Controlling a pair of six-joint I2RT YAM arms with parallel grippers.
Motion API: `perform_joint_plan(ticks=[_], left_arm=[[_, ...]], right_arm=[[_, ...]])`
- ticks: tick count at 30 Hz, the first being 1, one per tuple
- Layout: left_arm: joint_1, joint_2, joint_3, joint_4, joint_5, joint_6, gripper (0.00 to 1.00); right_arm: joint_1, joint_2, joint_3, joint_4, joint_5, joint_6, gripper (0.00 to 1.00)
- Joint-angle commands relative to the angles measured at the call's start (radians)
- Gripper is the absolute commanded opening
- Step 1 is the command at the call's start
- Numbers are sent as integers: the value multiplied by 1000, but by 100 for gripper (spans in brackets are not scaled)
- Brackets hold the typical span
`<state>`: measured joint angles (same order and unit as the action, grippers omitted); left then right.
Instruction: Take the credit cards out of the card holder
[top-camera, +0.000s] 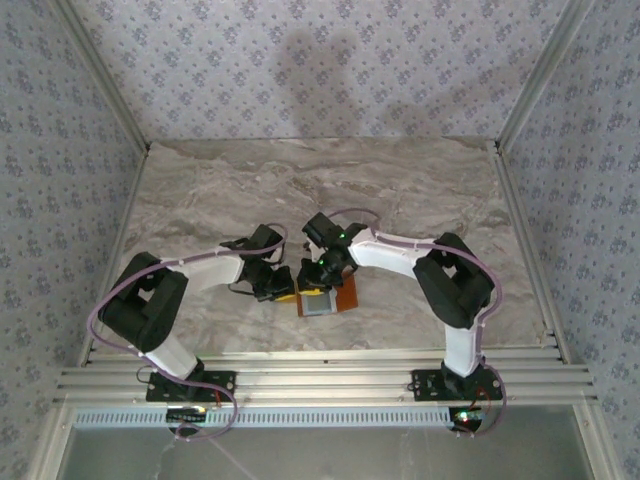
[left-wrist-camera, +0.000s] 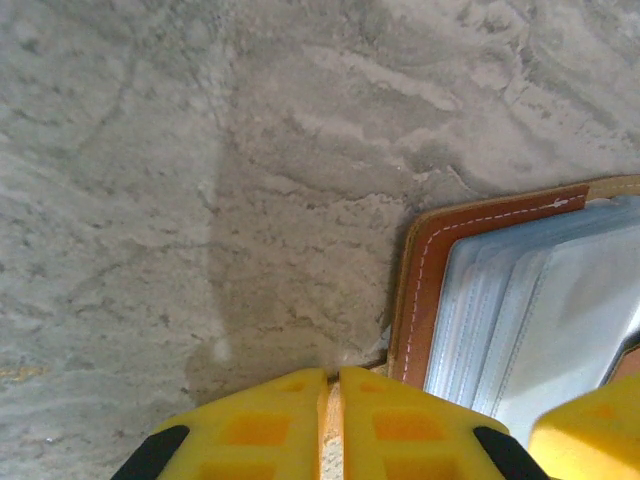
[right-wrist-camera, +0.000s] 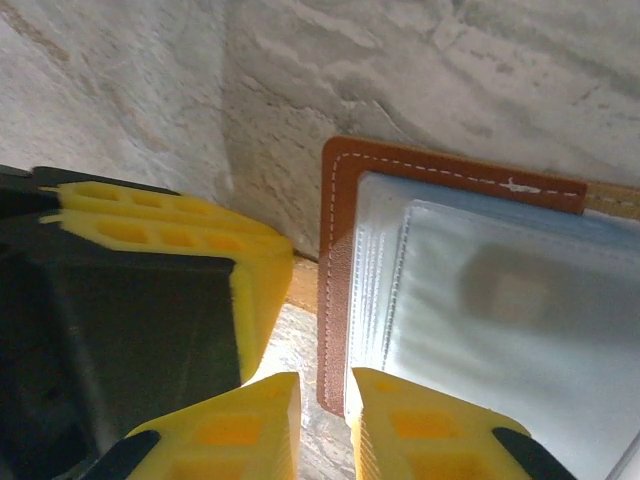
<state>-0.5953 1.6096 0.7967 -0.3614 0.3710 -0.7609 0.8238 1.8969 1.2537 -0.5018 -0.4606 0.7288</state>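
Twofold risk. Top view: card holder open just below centre of table. Left wrist: left jaws clenched on its tan edge, bottom centre; could drag it. Right wrist: right jaws slightly parted over brown rim; might nip sleeve, not credit card.

A grey marble-patterned table is seen. An open brown card holder is laid flat on it, around the middle, toward the near edge. Its grey-blue inside is turned up.

Soft even light — blurry foreground
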Motion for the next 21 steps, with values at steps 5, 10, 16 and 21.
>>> perform_joint_plan(ticks=[5,10,16,21], left_arm=[[5,-8,-2,-36,-15,-1,14],[5,-10,-1,-37,-16,-1,14],[4,-5,4,-42,-17,0,14],[5,-4,10,-47,-17,3,14]], right_arm=[[12,33,19,-77,63,-13,25],[14,20,12,-128,109,-29,29],[15,-6,9,-182,161,-38,32],[13,-27,24,-254,220,-62,35]])
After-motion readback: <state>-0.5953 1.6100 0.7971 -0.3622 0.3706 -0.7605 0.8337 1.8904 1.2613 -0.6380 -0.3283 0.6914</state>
